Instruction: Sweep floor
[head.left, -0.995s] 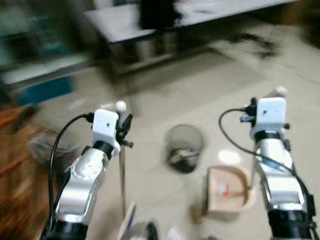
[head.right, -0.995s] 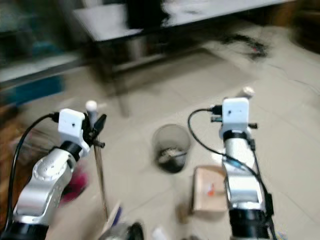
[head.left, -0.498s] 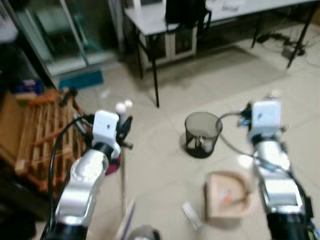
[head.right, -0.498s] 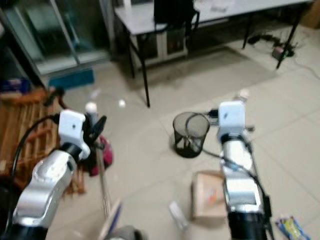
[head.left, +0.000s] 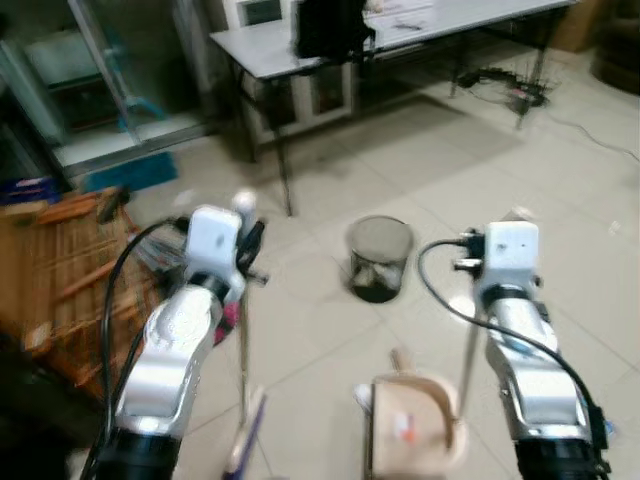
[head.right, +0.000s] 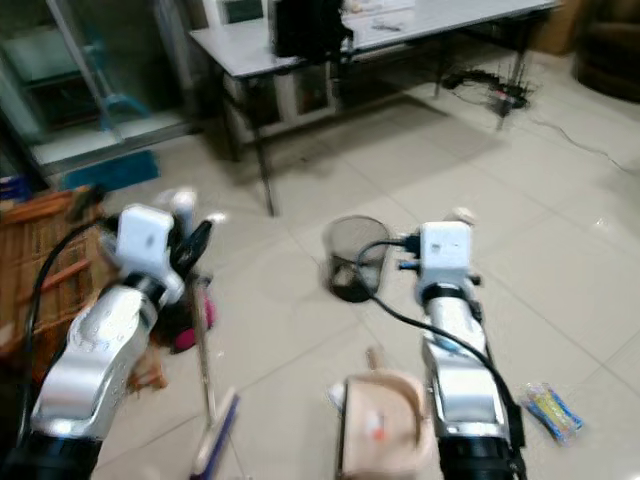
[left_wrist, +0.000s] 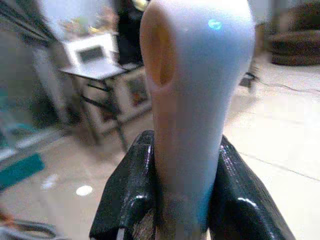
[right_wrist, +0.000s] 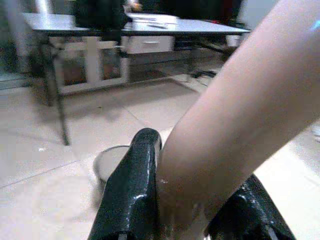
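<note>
My left gripper (left_wrist: 182, 165) is shut on the white top of the broom handle (left_wrist: 195, 75). The broom's thin pole (head.left: 242, 350) runs down to its head (head.left: 245, 440) on the tiled floor at lower left. My right gripper (right_wrist: 187, 170) is shut on the pale dustpan handle (right_wrist: 235, 115). That pole (head.left: 467, 365) leads down to the beige dustpan (head.left: 410, 440), which rests on the floor between my arms. A small white scrap (head.left: 362, 397) lies beside the dustpan's left edge.
A black wire waste bin (head.left: 380, 258) stands ahead on the tiles. Behind it is a grey table (head.left: 400, 30) on thin black legs, with cables (head.left: 500, 80) on the floor at the right. A wooden rack (head.left: 60, 270) is at left. A snack packet (head.right: 548, 410) lies at right.
The whole view has shifted and sharpened as the camera moved. The bin and table now sit differently in frame, and the dustpan appears lower. Both grippers keep their holds.
</note>
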